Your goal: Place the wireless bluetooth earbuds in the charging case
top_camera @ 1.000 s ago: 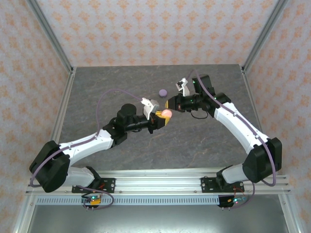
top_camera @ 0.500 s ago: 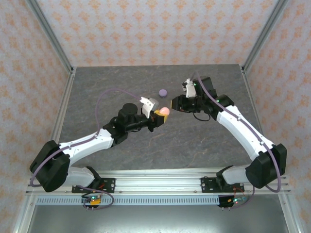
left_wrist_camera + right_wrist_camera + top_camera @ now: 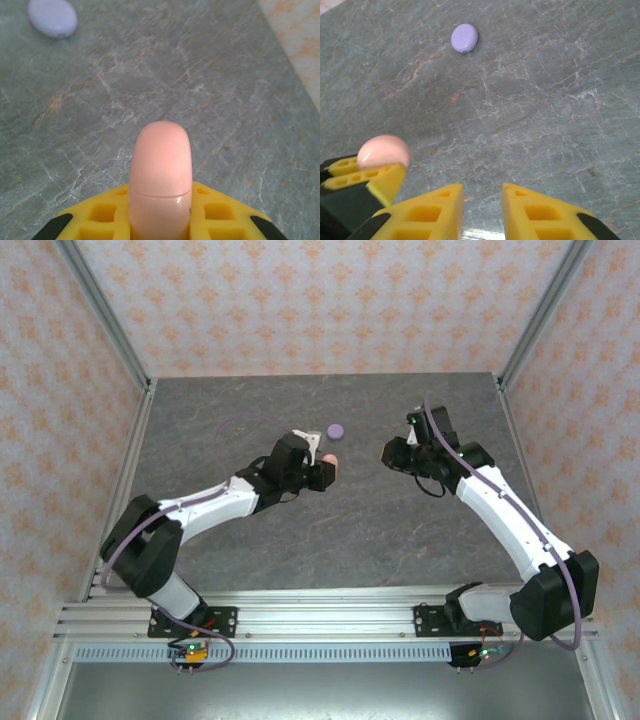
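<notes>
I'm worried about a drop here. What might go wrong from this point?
1. The left gripper pinches the smooth, rounded pink case only by its near end, with most of it sticking out over the table. It may slip or swivel loose.
2. The right gripper stands open and empty close by. If it reaches in off-line, it might knock the case out.

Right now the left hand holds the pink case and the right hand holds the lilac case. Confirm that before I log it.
One part is wrong. The left hand does hold the pink case, but the right hand holds nothing: its fingers stand slightly apart over the table. The right wrist view shows the lilac case lying on the table beyond it.
</notes>
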Robot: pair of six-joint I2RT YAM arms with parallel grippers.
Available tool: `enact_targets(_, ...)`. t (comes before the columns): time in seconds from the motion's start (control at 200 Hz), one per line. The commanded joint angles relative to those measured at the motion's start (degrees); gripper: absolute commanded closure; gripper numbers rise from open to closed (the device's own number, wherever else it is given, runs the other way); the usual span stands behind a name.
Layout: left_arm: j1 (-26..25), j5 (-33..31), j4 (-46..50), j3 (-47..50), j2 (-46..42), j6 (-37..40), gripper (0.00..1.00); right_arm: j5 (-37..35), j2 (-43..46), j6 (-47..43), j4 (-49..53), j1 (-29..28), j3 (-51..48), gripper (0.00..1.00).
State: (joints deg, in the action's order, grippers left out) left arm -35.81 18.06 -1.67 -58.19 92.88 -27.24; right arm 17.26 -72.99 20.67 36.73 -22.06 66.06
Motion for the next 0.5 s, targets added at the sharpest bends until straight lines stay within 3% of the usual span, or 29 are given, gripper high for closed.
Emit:
enact_targets(0.0,0.99,2.84,6.48,-4.47,3.97,-4.94,0.87,-2.45,1.54,0.78,1.07,0.22,-1.02,0.72)
enact_targets(0.495,4.25,6.93,16.15,-19.06,20.53,-7.84,0.87,-2.36,1.27,0.84,1.11,0.32,-2.34,0.71)
